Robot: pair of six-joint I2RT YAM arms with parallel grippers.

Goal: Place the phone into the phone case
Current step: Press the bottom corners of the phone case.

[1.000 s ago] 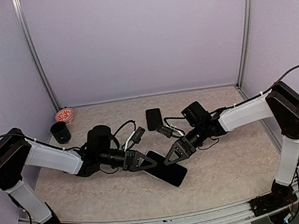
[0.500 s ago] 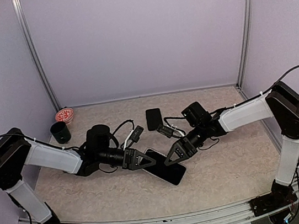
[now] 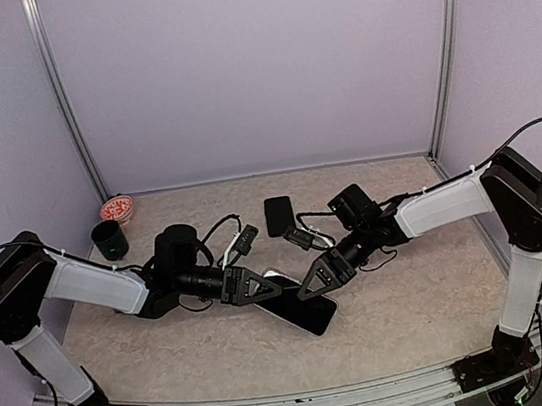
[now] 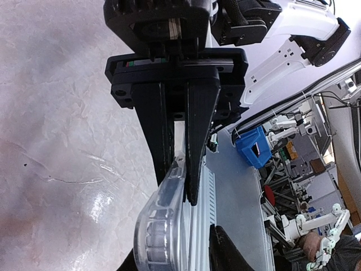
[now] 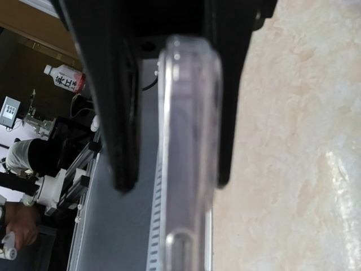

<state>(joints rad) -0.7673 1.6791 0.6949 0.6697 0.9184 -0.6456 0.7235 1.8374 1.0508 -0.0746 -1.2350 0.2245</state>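
A black phone (image 3: 306, 309) lies low over the table between my two arms, with the clear phone case (image 4: 161, 214) around its edge. My left gripper (image 3: 266, 286) reaches its far-left end. In the left wrist view the two fingers straddle the case's rim with a narrow gap; whether they still press it does not show. My right gripper (image 3: 310, 288) comes in from the right and is shut on the case's rim (image 5: 189, 169), which runs edge-on between its fingers (image 5: 228, 141).
A small black slab (image 3: 278, 215) lies on the table behind the grippers. At the far left stand a dark cup (image 3: 110, 241) and a red and white bowl (image 3: 117, 208). Loose cables trail near both wrists. Walls close the back and both sides.
The right gripper has closed on the case's rim. The left fingers have parted slightly. The phone has shifted slightly up and left.
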